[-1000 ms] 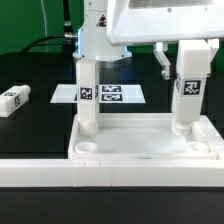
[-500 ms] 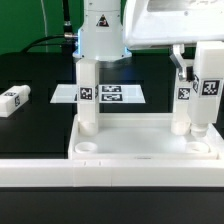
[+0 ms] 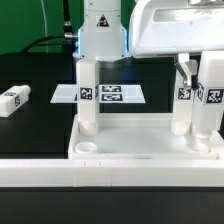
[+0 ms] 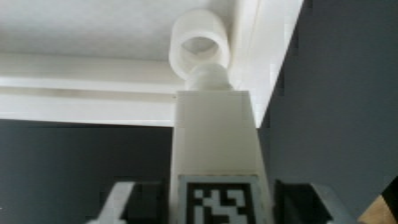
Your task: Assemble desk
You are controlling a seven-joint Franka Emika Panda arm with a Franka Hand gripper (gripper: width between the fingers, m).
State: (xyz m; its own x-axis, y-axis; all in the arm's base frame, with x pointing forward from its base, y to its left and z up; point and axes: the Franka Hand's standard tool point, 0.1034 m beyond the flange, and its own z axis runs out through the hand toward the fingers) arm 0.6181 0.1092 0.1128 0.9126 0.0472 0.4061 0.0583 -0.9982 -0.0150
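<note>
**Now: two legs socketed, a third in the jaws at the tabletop's near corner**

Squarely on the dark worktop point(image 3: 40, 125) sits the white rimmed tabletop point(image 3: 140, 128), just behind the long white bar point(image 3: 110, 172) that runs along the worktop's near edge. Two of its round corner sockets hold upright legs. The first leg point(image 3: 88, 100) stands in the far corner at the exterior view's left, and the second leg point(image 3: 183, 100) in the far corner at the exterior view's right. The near socket point(image 3: 88, 147) on the exterior view's left shows as an open ring.

The jaws are clamped on the third leg point(image 3: 211, 100). It hangs upright just beside the second leg, with its lower end at the near corner on the exterior view's right. The fourth leg point(image 3: 12, 100) lies flat near the worktop's edge at the exterior view's left, well apart from the tabletop. The marker board point(image 3: 110, 94) lies behind the tabletop.

The wrist view shows the third leg point(image 4: 217, 130) lengthwise, its tag between the jaws and its round tip at the corner socket point(image 4: 201, 45). Whether the tip has entered I cannot tell. Only the exterior view shows the other legs.
</note>
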